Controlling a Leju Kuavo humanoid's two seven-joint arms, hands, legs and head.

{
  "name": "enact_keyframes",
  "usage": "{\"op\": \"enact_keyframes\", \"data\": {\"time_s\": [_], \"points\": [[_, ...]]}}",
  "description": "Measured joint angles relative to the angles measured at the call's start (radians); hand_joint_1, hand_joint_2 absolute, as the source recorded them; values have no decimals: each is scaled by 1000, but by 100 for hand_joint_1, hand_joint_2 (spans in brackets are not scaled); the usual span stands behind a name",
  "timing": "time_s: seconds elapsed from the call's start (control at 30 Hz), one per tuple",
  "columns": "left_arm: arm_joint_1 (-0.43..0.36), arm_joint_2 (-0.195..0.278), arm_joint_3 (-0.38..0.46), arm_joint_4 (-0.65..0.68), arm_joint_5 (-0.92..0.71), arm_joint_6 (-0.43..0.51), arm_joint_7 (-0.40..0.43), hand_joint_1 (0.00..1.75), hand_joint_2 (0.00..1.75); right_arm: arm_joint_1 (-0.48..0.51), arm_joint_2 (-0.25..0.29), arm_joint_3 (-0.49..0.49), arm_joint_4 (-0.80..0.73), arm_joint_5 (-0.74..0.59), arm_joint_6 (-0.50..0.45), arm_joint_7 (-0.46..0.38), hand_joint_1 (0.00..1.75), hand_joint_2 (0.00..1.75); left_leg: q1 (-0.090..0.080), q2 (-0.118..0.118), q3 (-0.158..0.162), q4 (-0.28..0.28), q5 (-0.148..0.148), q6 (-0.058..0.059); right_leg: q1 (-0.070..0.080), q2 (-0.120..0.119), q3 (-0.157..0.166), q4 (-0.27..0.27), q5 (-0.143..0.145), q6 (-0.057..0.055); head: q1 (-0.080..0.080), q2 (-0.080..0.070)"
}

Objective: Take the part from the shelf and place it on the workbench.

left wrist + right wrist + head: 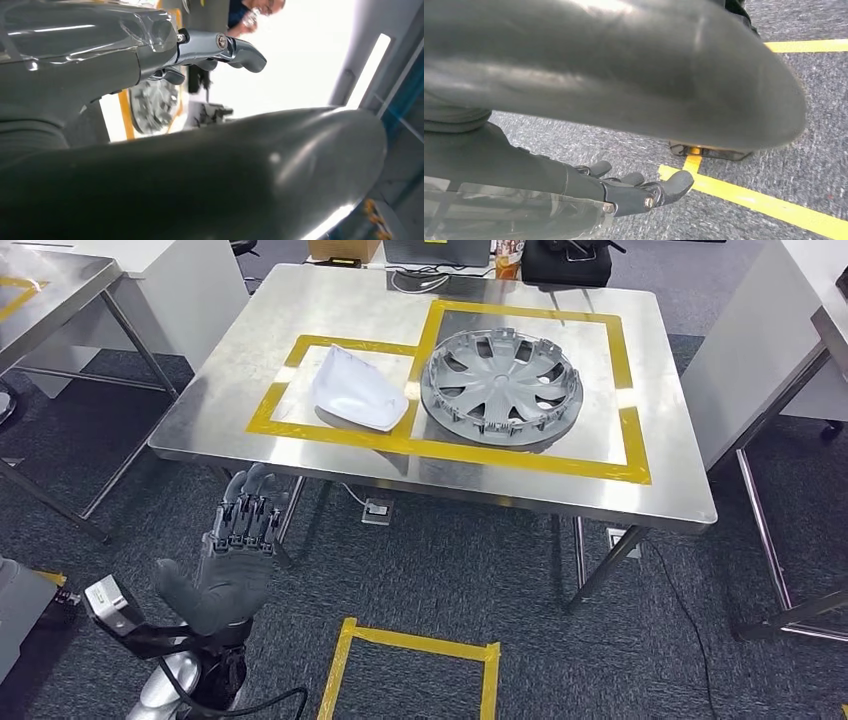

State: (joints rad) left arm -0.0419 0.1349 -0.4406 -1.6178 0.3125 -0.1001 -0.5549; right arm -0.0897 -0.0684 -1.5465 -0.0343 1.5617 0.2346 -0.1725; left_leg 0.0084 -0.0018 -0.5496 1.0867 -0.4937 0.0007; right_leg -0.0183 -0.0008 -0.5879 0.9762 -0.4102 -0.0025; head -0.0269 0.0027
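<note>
On the steel workbench [330, 300] a white curved part [357, 390] lies inside the left yellow-taped box. A grey wheel cover [501, 386] lies inside the larger taped box to its right. My left hand [237, 560] is raised in front of the bench's near left corner, below its edge, fingers stretched out and holding nothing. In the left wrist view its fingers [220, 47] point past the wheel cover [152, 102]. My right hand [589, 185] hangs over the grey carpet with loosely extended fingers [671, 185] and nothing in it.
A yellow tape square [415, 670] marks the floor before the bench. Other steel tables stand at the left [40, 290] and right [800, 320]. A black bag [565, 260] and a box [343, 248] sit beyond the far edge. A person [250, 12] stands behind the bench.
</note>
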Motion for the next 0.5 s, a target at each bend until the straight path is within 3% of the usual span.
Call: {"op": "enact_keyframes", "data": {"time_s": [0.07, 0.13, 0.2, 0.23, 0.3, 0.37, 0.4, 0.43, 0.5], "points": [[-1, -1, 0, -18, 2, -19, 2, 0, 0, -1, 5, 0, 0, 1, -3, -2, 0, 0, -7, 0, 65, -98, -6, 12, 1, 0, -4, -1, 12, 11, 1, 0], [-1, -1, -1, -31, 1, -31, 4, 0, 0, -2, 8, 0, 0, 1, -4, -3, 0, 0, -14, 1, 66, -113, -1, 25, -1, -1, -5, -6, 25, 25, 1, 0], [-4, -2, -4, -39, 0, -40, 7, 0, 0, -3, 10, -1, 0, 2, -5, -4, 0, 0, -12, 4, 59, -125, 19, 41, -3, -1, -17, 9, 16, 30, 2, 0], [-7, -2, -6, -43, -1, -45, 8, 0, 0, -2, 10, -1, 0, 2, -6, -4, 0, 0, -10, 6, 51, -131, 32, 48, -3, 0, -34, 43, -8, 26, 3, 0], [-10, -5, -10, -46, 0, -55, 10, 0, 0, -2, 11, -1, 0, 2, -7, -5, 0, 0, -10, 7, 28, -133, 53, 57, -3, 0, -87, 169, -85, 16, 5, 0], [-9, -7, -12, -47, 3, -64, 12, 0, 0, -1, 11, -1, 0, 2, -8, -6, 0, 0, -12, 7, 3, -132, 70, 57, -5, 0, -120, 283, -137, 20, 5, 0], [-9, -7, -13, -47, 6, -67, 13, 0, 0, -1, 12, -1, 0, 2, -8, -7, 0, 0, -13, 7, -8, -130, 78, 56, -6, 0, -109, 288, -141, 27, 5, 0], [-10, -8, -13, -47, 9, -71, 14, 0, 0, -1, 12, -1, -1, 3, -8, -7, 0, 0, -12, 7, -19, -126, 84, 53, -7, 0, -73, 245, -130, 36, 5, 0], [-10, -8, -14, -49, 15, -76, 16, 0, 0, -2, 12, -1, -2, 4, -8, -9, 0, 0, -12, 7, -36, -113, 91, 47, -8, 0, 28, 95, -97, 46, 5, 0]]}}
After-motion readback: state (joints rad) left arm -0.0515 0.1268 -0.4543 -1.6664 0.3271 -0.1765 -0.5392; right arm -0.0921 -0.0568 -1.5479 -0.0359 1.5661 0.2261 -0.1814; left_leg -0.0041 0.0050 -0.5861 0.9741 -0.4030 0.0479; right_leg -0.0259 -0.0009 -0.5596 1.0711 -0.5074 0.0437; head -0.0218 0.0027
